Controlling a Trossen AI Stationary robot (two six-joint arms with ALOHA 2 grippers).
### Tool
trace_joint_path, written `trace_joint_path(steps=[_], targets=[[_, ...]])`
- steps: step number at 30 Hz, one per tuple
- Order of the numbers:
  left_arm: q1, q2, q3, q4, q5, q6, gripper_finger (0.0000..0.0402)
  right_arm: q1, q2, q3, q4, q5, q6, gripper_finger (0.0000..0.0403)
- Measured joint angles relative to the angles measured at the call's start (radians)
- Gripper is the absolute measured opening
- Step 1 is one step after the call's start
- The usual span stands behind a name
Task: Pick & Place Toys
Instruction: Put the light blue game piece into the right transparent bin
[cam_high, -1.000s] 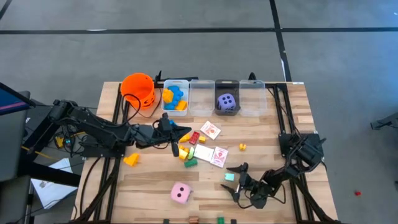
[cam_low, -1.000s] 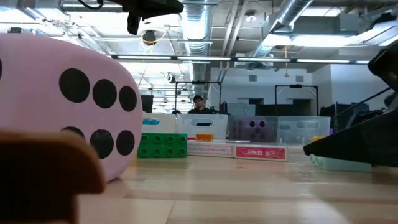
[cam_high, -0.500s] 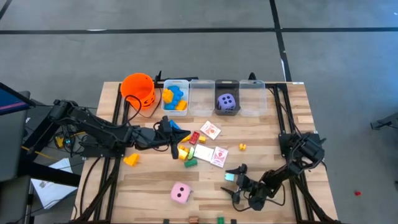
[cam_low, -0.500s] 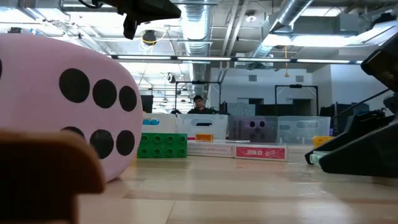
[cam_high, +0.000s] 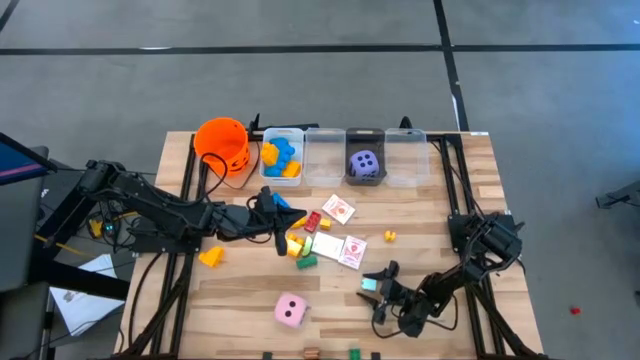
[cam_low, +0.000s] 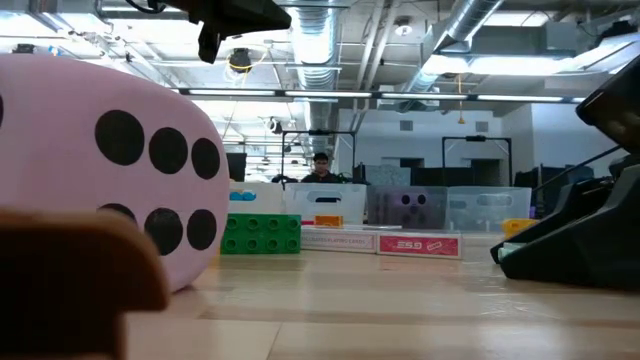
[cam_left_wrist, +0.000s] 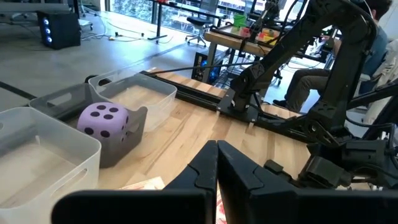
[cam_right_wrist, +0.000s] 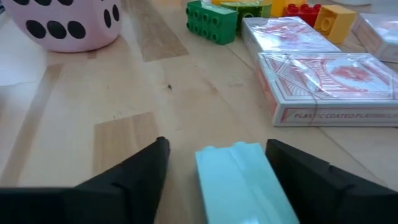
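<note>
Tabletop wrist and high views show right gripper (cam_right_wrist: 214, 163) flanking mint block (cam_right_wrist: 239, 180).

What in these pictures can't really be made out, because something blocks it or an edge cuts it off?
- Light teal block: right wrist view; the frame's bottom edge cuts it off, so contact with the right fingers is unclear.
- Pink die: low view; cut by the left edge, partly behind a blurred brown shape.
- Left fingers: left wrist view; they hide the table beneath.
- Person: low view; too small.

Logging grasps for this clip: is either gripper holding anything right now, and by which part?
Nothing is gripped yet. The right gripper straddles a light teal block, fingers beside its two long sides, gaps showing. The left gripper is shut and empty.
</note>
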Motion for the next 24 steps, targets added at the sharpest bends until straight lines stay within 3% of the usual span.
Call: trace_joint_path(steps=[10, 17, 21, 24], targets=[[0.000, 0.000, 0.000, 0.000, 0.000, 0.000, 0.0000, 0.000, 0.000, -0.002, -0.005, 0.013, 0.001, 0.0142], [0.000, 0.000, 0.000, -0.002, 0.000, 0.000, 0.0000, -0.003, -0.053, -0.004, -0.026, -0.025, -0.003, 0.0139], [0.000, 0.000, 0.000, -0.014, 0.000, 0.000, 0.0000, -0.010, -0.149, -0.008, -0.055, -0.105, -0.047, 0.0147], [0.001, 0.000, 0.000, -0.014, 0.000, 0.000, 0.0000, -0.011, -0.240, -0.003, -0.089, -0.078, -0.089, 0.0146]])
